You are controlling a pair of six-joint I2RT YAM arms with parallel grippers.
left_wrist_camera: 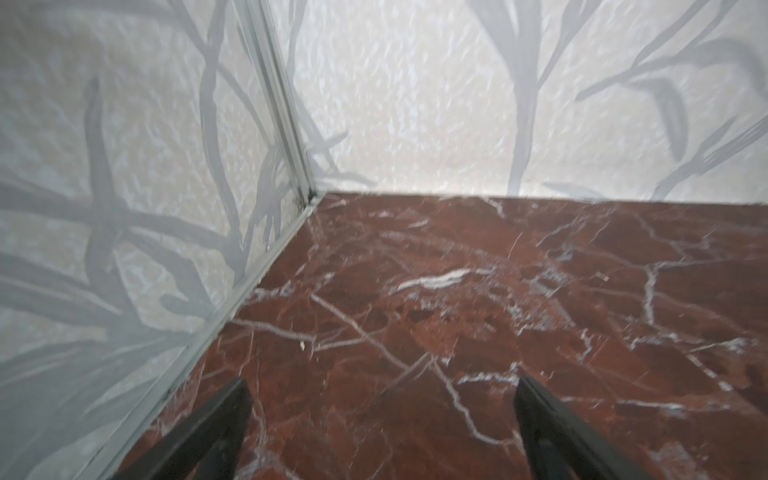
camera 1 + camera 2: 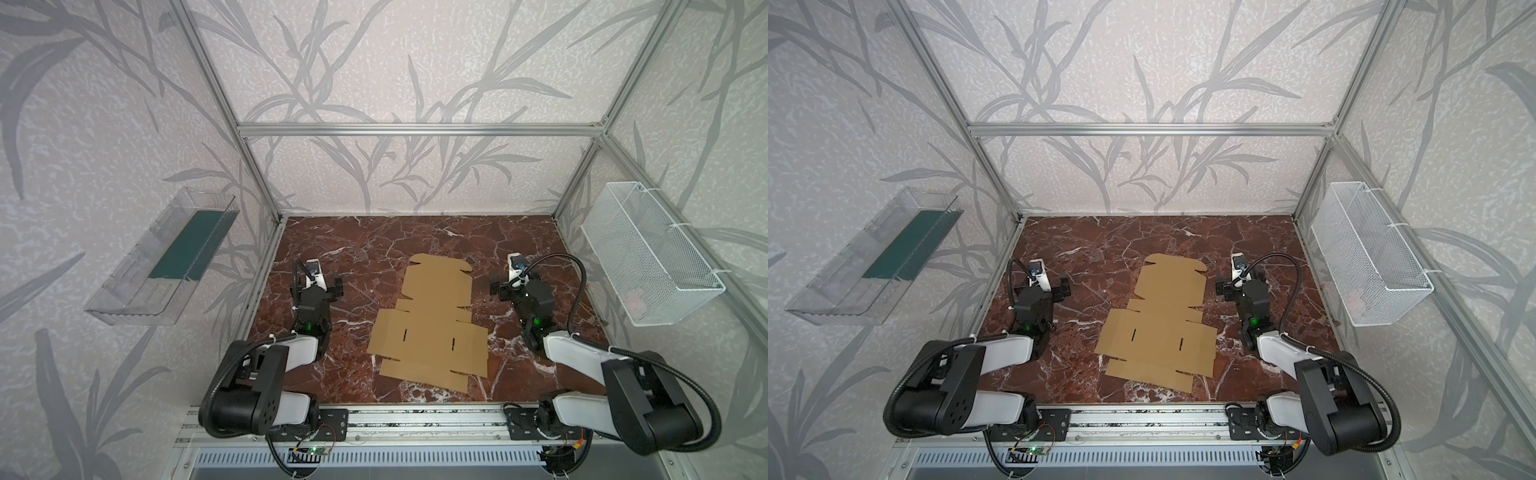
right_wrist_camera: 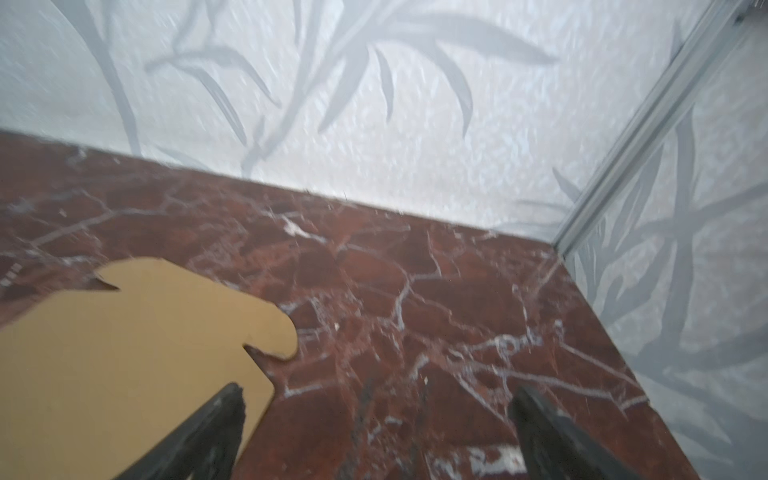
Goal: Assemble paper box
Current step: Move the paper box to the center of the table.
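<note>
The paper box is a flat tan die-cut cardboard sheet with flaps and slits, lying unfolded in the middle of the red marble table. My left gripper hovers to the sheet's left, open, with only bare marble between its fingers. My right gripper hovers at the sheet's right, also open and empty. In the right wrist view a rounded flap of the paper box lies beside one fingertip; whether they touch I cannot tell.
A clear plastic tray hangs on the left wall and a white wire-mesh basket on the right wall. Aluminium frame posts stand at the back corners. A metal rail runs along the front edge.
</note>
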